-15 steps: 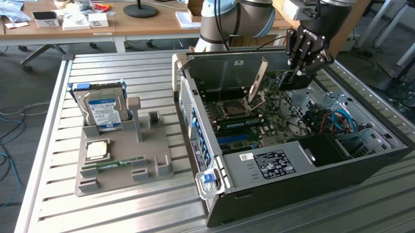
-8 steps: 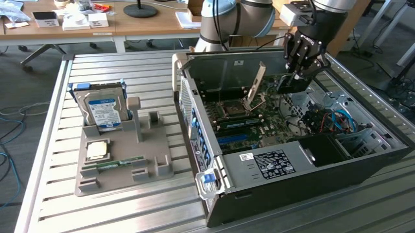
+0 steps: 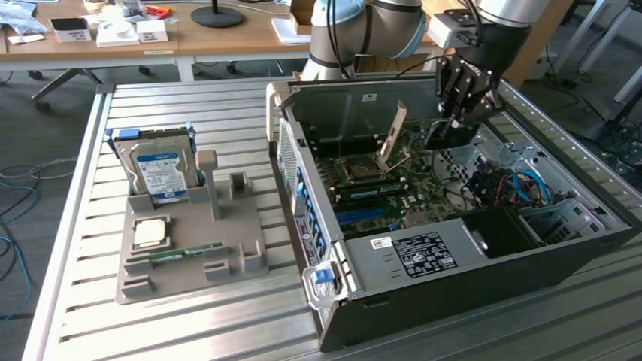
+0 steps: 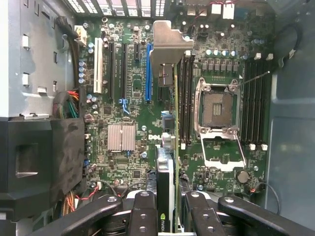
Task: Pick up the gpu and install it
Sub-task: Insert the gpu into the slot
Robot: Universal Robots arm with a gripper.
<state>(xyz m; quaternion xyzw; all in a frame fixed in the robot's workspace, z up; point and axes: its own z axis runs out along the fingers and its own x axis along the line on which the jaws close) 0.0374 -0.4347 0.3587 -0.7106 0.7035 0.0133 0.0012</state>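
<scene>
The hand (image 4: 171, 217) is clamped on the gpu (image 4: 166, 189), held edge-on above the motherboard (image 4: 123, 98). If the card descends beside the blue slot (image 4: 148, 71), its edge may strike the memory slots (image 4: 186, 98).

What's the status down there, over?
Gripper shut on gpu. Gpu edge-on over motherboard inside open case, not seated. Nothing seen blocking the blue slot.

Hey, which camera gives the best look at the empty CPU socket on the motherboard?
The wrist view. It faces the CPU socket squarely, so its open frame and bare contact square are plain. The exterior view catches the socket at a slant, deep inside the open computer case.
</scene>
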